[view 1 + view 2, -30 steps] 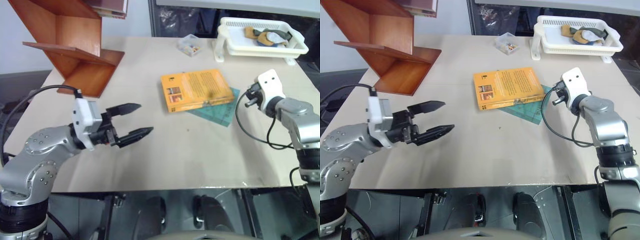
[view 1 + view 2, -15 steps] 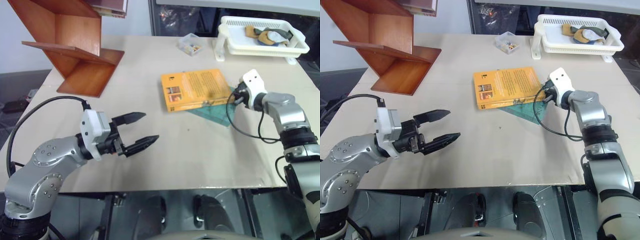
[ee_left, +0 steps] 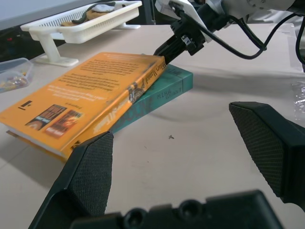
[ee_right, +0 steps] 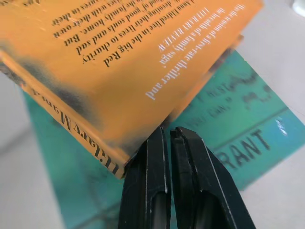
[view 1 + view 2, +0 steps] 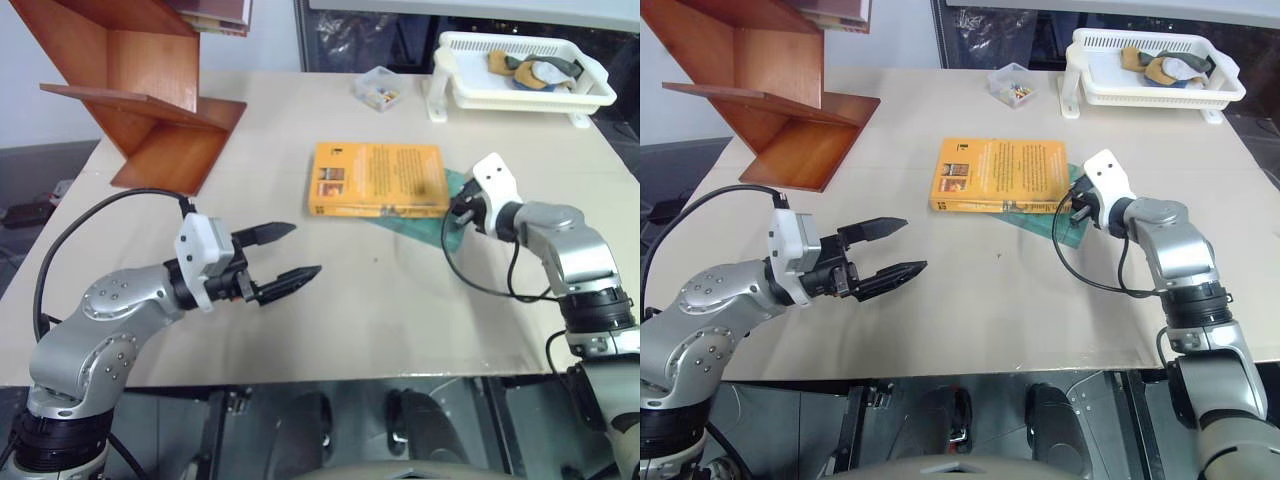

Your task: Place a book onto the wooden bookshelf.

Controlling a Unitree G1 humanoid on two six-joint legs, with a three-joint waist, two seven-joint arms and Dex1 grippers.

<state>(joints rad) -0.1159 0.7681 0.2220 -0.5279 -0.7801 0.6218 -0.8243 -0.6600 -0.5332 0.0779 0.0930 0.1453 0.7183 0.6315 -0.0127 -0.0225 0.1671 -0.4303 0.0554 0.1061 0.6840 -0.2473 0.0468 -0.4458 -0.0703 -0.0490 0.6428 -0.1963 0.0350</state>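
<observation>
Right wrist view: right pincer [image 4: 167, 138] closed, tips touching the book [image 4: 109, 62] corner; left pincer [image 5: 285, 252] agape, out of view

Thick orange-yellow book [image 5: 377, 178] lies flat mid-tabletop, cover up, one corner resting on a thin teal book. Reddish-brown zigzag bookshelf [image 5: 140, 95] stands at far-left tabletop corner, well apart.

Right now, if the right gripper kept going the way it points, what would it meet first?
The book. The shut right gripper has its tips at the corner of the book, just above the teal book underneath; actual contact is hard to judge.
</observation>
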